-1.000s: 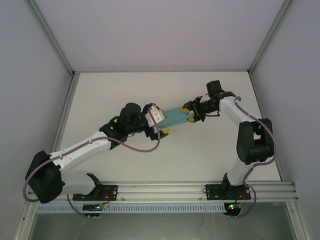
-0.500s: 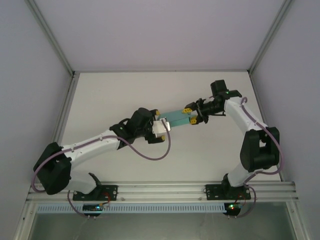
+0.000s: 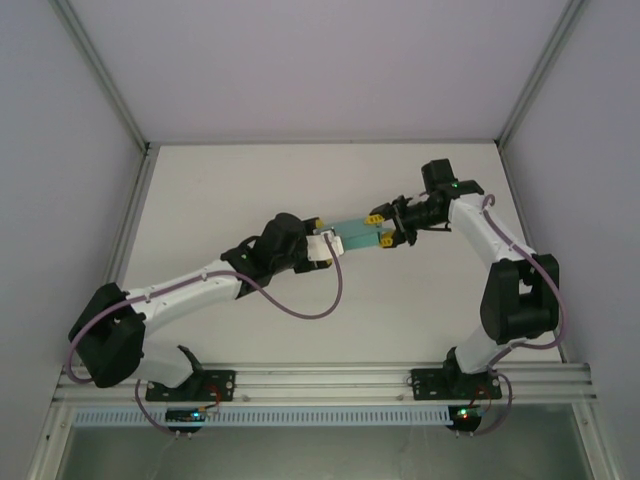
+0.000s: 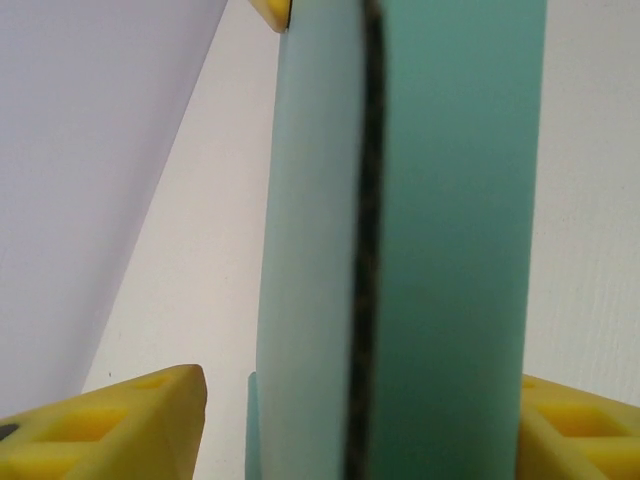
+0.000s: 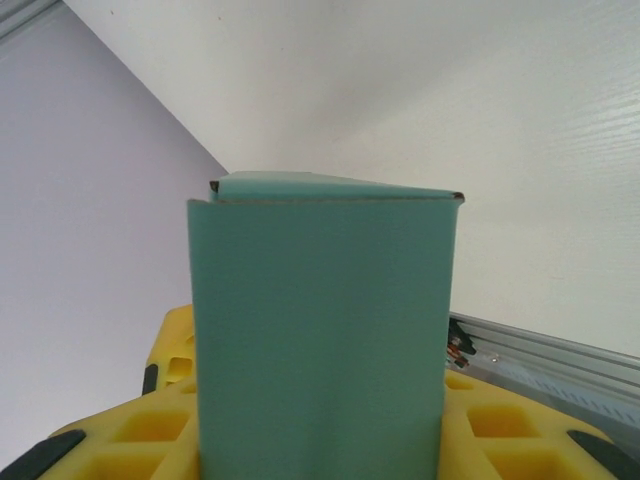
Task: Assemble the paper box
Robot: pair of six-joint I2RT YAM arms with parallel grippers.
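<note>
Over the table (image 3: 250,190), right gripper (image 3: 379,229) clamps paper box (image 3: 355,236).

The paper box (image 5: 320,340) stands between yellow fingers (image 5: 140,440), apparently clamped, top flap folded.

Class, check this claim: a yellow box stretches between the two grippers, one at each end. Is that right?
Not quite. The box is teal, not yellow; the yellow belongs to the gripper fingers beside it, as the right wrist view shows plainly. The rest holds: in the top view it stretches between the left gripper and the right gripper, one at each end.
</note>
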